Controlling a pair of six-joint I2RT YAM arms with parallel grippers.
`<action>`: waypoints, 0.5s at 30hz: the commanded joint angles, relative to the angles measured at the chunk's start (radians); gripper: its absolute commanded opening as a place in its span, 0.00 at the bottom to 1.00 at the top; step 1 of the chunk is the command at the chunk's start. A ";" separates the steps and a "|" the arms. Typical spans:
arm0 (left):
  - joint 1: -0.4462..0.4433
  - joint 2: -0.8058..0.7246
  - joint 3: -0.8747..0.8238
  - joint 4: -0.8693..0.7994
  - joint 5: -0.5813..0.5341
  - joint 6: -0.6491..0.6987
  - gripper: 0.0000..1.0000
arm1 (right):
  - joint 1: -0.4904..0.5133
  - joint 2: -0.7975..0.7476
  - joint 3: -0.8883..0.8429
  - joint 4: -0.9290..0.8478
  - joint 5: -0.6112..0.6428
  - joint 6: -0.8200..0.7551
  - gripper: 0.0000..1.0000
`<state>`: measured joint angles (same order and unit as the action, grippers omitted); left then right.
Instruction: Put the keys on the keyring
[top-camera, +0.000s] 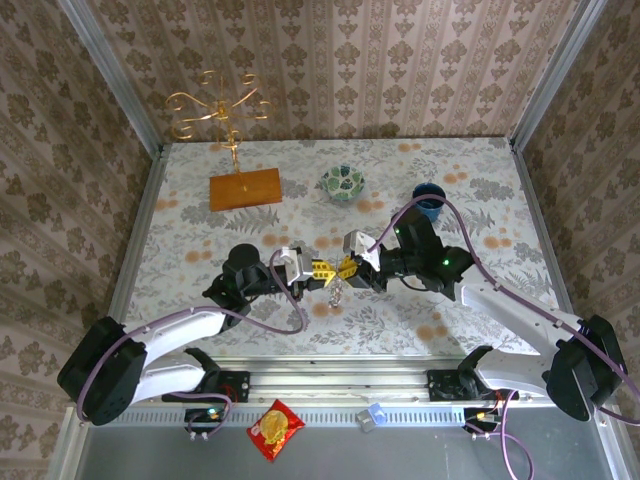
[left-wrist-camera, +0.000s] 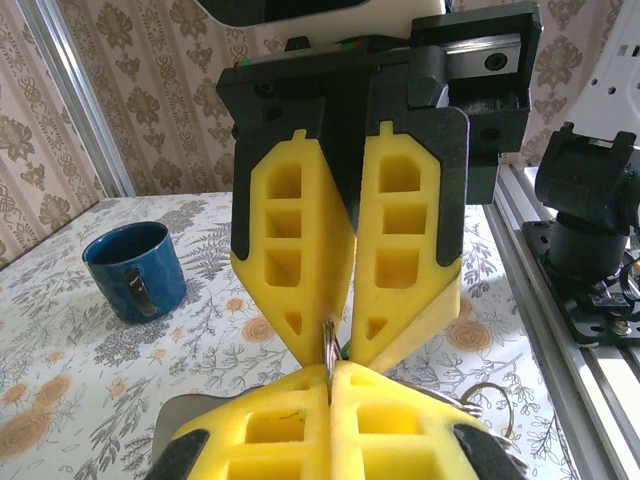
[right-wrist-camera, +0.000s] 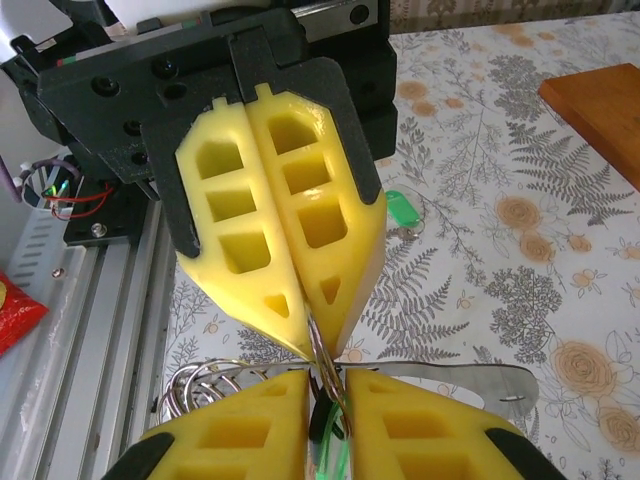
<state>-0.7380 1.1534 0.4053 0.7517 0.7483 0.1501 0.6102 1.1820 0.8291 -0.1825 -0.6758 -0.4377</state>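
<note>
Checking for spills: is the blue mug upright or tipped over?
Upright: the blue mug stands on its base, rim facing up and handle at the side. Whether it holds anything, I cannot tell.

LIGHT bright, even, diffuse, falling from above in all three views | SHADOWS soft and faint on the table | FOCUS top view crisp; wrist views slightly soft nearest the lens | EDGES wide-angle bending; walls lean outward in top view
</note>
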 joint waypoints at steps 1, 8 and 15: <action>0.008 0.000 -0.006 0.060 0.027 -0.022 0.00 | -0.004 0.010 0.026 0.007 -0.037 -0.004 0.14; 0.010 -0.014 0.010 -0.009 -0.001 0.007 0.14 | -0.003 0.013 0.082 -0.101 -0.021 -0.066 0.00; 0.005 -0.051 0.092 -0.274 -0.037 0.142 0.19 | 0.024 0.054 0.181 -0.327 0.103 -0.206 0.00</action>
<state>-0.7322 1.1336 0.4477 0.5915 0.7269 0.2169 0.6186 1.2190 0.9516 -0.3851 -0.6273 -0.5587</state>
